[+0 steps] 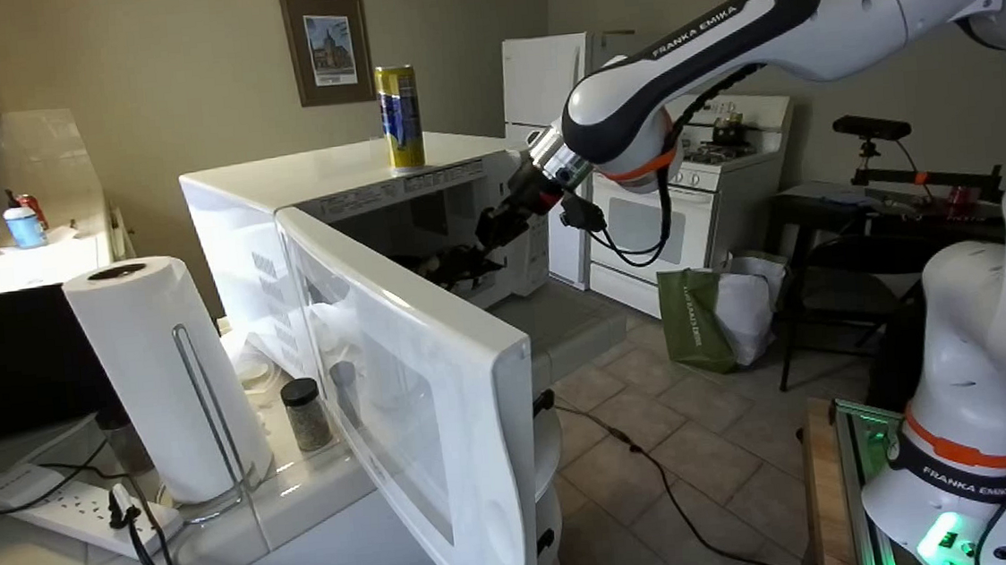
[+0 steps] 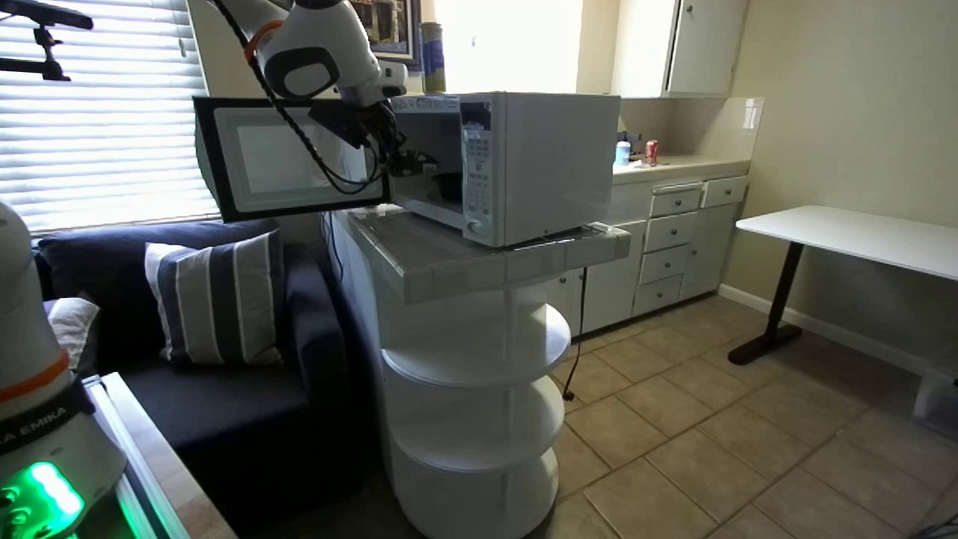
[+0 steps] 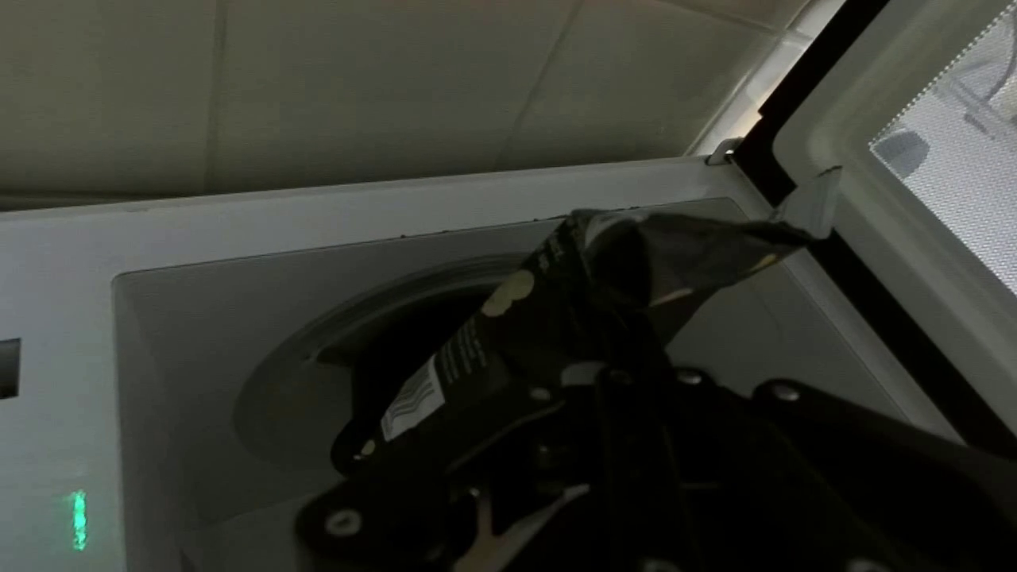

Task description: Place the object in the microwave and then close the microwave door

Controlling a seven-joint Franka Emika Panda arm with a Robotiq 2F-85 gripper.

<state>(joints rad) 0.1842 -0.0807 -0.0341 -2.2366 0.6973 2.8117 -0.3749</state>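
Microwave (image 2: 546, 168) is standing on the tiled counter (image 2: 426, 254), its mouth facing the arm (image 1: 718, 50). Its door (image 1: 413, 397) is standing wide open, swung well out from the body. In an exterior view, a paper roll (image 1: 170, 381) is standing on the counter, just beside the microwave and behind the door. Inside, in dim light, a round plate (image 3: 274, 401) is lying flat. The gripper (image 1: 490, 234) is pointing into the mouth, its fingers clamping a crumpled dark bag (image 3: 524, 326) between them. That bag is hanging at the opening and, in the wrist view, overlapping the plate; one end is showing a barcode (image 3: 413, 401), and the other is sticking out toward the door's hinge side. Whether it is touching anything beneath, I cannot tell. A dark bowl (image 2: 449, 187) is sitting inside the microwave. In both exterior views, a can (image 1: 401, 115) is standing upright on top of the microwave. Between the roll and the door, a black-lidded jar (image 1: 307, 415) is standing on the counter.
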